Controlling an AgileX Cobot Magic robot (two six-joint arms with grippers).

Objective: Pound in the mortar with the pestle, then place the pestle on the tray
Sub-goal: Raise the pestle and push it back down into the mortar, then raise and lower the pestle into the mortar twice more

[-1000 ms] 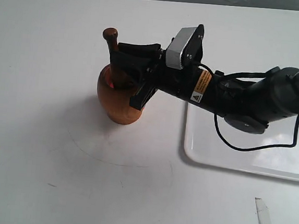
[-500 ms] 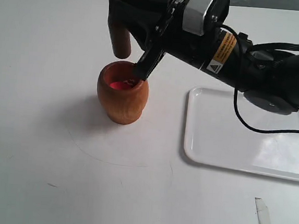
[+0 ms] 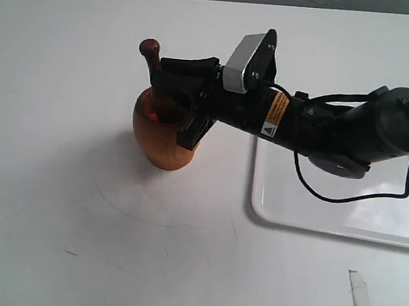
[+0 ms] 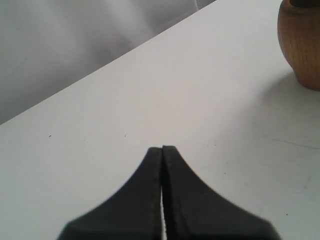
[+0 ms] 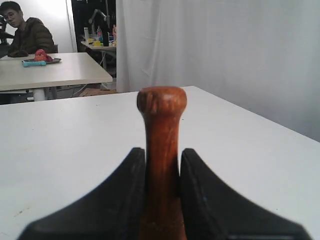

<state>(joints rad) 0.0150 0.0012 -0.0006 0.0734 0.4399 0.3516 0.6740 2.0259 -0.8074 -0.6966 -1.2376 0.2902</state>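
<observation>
- White tabletop (image 3: 57,204) bears orange-brown turned-wood mortar (image 3: 158,147).
- Right gripper (image 5: 162,157) clamps slim dark-brown wooden pestle (image 3: 152,52), back down inside mortar: pounding continues.
- Left gripper (image 4: 162,151): closed, empty.

Orange-brown wooden mortar (image 3: 161,141), barrel-shaped, standing upright. A dark brown pestle (image 3: 152,52) stands in it, nearly upright, knob uppermost. To its right, apart, a glossy white rectangular tray (image 3: 314,205) lies flat.

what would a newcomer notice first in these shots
The black right tool reaches across the white table, shut on the dark pestle, which stands in the orange-brown mortar left of centre. Next comes the glossy white tray, lying at the right, partly under the arm.
</observation>
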